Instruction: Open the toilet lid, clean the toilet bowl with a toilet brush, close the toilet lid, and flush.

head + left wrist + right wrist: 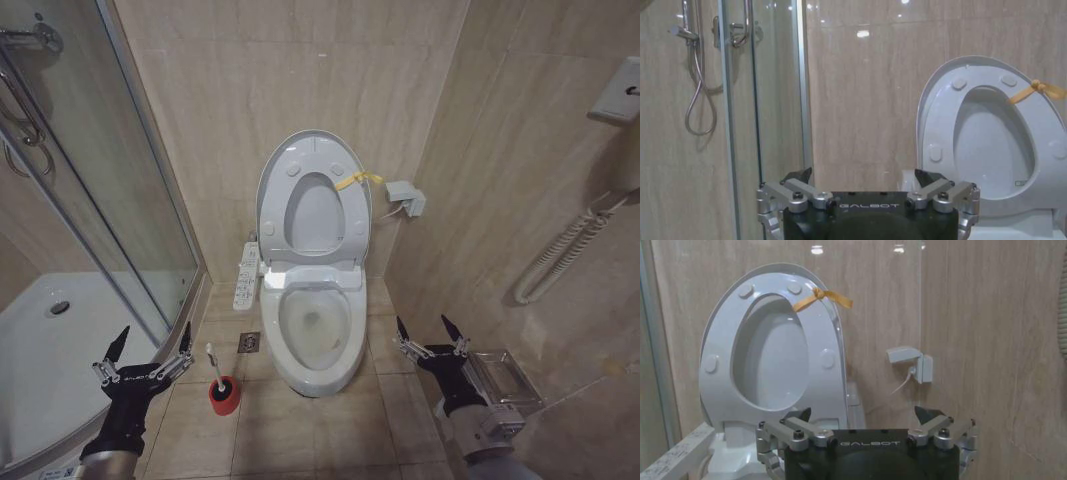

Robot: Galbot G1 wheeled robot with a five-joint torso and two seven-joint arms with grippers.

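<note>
The toilet lid (pixel 318 215) stands raised against the back wall. The ring seat (pixel 274 215) is up in front of it, with a yellow strap (pixel 356 180) on its rim. Below, the toilet bowl (pixel 346 345) lies uncovered, its control panel (pixel 246 275) on the left side. The toilet brush (pixel 214 366) stands upright in a red holder (pixel 224 397) on the floor left of the bowl. My left gripper (pixel 153 345) hangs open just left of the brush, holding nothing. My right gripper (pixel 424 332) is open to the right of the bowl. Both wrist views show the raised lid (pixel 990 145) (pixel 770 355) beyond open fingers.
A glass shower enclosure (pixel 120 200) with a white tray (pixel 50 350) borders the left. A floor drain (pixel 249 343) lies between brush and bowl. A small wall box (pixel 407 197) with a cable sits right of the seat. A clear plastic holder (pixel 500 375) and a coiled cord (pixel 560 250) are on the right wall.
</note>
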